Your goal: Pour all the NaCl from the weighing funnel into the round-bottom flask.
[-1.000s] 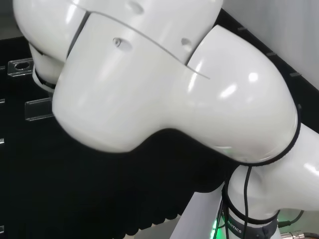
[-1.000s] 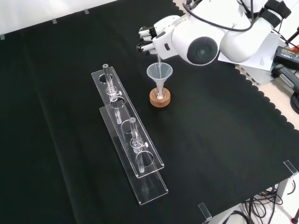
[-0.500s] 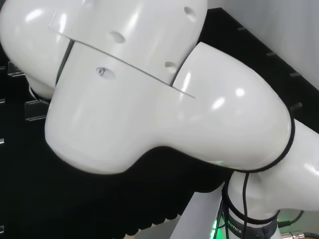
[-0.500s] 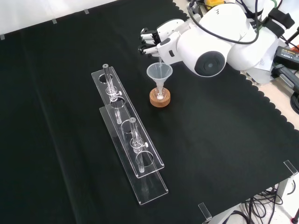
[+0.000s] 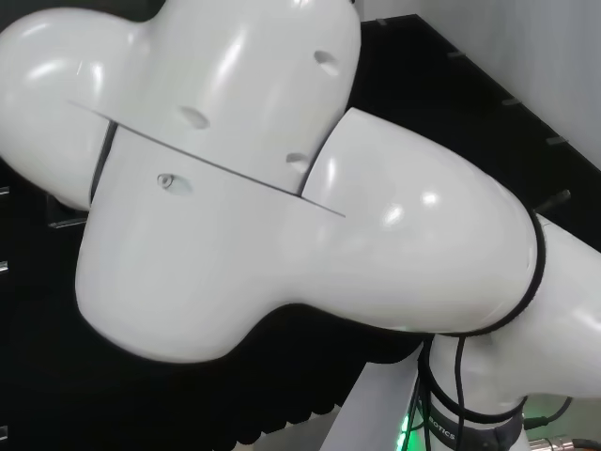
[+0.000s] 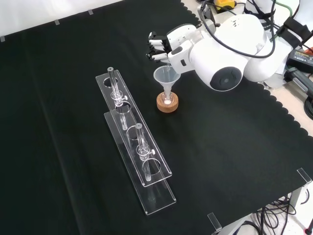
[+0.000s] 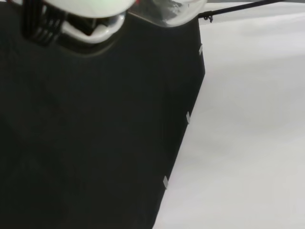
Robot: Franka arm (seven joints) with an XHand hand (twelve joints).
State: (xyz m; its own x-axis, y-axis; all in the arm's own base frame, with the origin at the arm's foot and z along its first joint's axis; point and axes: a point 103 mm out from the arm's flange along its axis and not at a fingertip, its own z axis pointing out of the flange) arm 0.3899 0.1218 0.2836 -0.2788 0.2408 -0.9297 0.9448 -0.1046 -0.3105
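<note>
In the front view the hand [image 6: 159,45] hovers just above a clear funnel [image 6: 167,76] that sits in the neck of the small round-bottom flask [image 6: 167,98]. The flask rests on a cork ring [image 6: 167,104], and a little white powder shows inside it. The fingers are curled round a thin clear weighing funnel [image 6: 167,62], which is tipped steeply with its lower end at the funnel's mouth. In the wrist view a blurred white part of the hand [image 7: 90,19] lies beside a clear glass piece [image 7: 178,12]. I cannot tell what powder is left in the weighing funnel.
A clear two-tier acrylic rack [image 6: 119,100] [image 6: 146,169] with upright glass pieces stands left of and nearer than the flask in the front view. The arm's big white link [image 6: 227,49] looms right of the hand, and its links [image 5: 235,188] block the head view. The cloth's scalloped edge [image 6: 274,98] runs along the right.
In the front view the arm's big link has swung right and down, and the hand has shifted slightly right while staying above the funnel. The flask and rack have not moved.
</note>
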